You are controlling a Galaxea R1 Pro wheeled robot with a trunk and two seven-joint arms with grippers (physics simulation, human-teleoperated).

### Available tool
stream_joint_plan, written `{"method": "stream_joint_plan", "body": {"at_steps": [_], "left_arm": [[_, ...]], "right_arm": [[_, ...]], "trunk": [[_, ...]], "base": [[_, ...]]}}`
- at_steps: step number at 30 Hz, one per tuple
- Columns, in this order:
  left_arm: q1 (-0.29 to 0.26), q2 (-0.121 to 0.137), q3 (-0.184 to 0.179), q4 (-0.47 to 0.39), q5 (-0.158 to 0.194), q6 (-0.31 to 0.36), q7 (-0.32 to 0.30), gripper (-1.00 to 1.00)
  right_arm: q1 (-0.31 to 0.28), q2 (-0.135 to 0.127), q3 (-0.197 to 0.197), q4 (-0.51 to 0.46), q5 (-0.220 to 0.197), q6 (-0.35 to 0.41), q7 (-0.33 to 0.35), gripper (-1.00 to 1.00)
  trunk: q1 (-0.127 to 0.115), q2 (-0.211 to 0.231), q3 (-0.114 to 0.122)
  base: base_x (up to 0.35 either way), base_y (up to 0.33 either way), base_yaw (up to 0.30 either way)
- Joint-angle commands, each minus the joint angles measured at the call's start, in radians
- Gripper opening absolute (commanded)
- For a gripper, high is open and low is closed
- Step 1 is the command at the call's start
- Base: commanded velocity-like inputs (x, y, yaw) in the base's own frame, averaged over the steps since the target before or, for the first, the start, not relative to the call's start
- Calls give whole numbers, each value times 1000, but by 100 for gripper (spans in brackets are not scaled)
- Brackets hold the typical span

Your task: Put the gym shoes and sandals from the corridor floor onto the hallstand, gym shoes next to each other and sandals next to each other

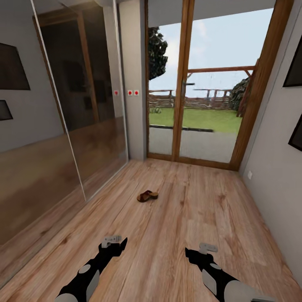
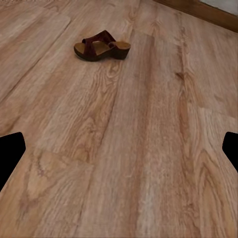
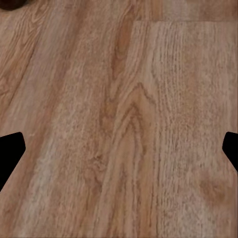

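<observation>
Sandal: I can see one dark strappy sandal [image 1: 147, 196] lying flat on the wood floor [image 1: 176, 235], ahead of me and slightly toward my left arm, well short of the glass door [image 1: 205, 92]. My left wrist camera shows it [image 2: 101, 46] side-on, tan footbed up.
Other shoes: from here I can't pick out the second sandal, the sneakers or the rack.
Left gripper: my left gripper [image 1: 114, 243] hangs low over bare planks, pointed toward the sandal but well apart from it. Its fingertips [image 2: 12, 148] sit at the far edges of the wrist picture, so I read the fingers as spread wide, holding nothing.
Right gripper: my right gripper [image 1: 197, 251] is level with the left, over bare floor, fingers likewise wide and empty.
Why arms forward: I judge both are held out and low to keep them ready while I drive closer.
Next: roll up to the sandal, reaching with the left arm.
</observation>
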Motion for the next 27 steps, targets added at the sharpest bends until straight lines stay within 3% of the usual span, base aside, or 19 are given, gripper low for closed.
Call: {"method": "stream_joint_plan", "body": {"at_steps": [1, 15, 27], "left_arm": [[-1, -1, 8, 0, -10, -4, -5, 100], [-1, -1, 9, 0, -10, -4, -5, 100], [-1, -1, 8, 0, -10, -4, -5, 100]], "right_arm": [[-1, 0, -2, 1, -9, -4, 1, 100], [-1, 0, -2, 1, -10, -4, 1, 100], [-1, 0, -2, 1, -10, -4, 1, 100]], "trunk": [[0, 0, -1], [0, 0, -2], [0, 0, -10]], "base": [[294, -198, 7], [288, -204, 17], [287, -205, 185]]}}
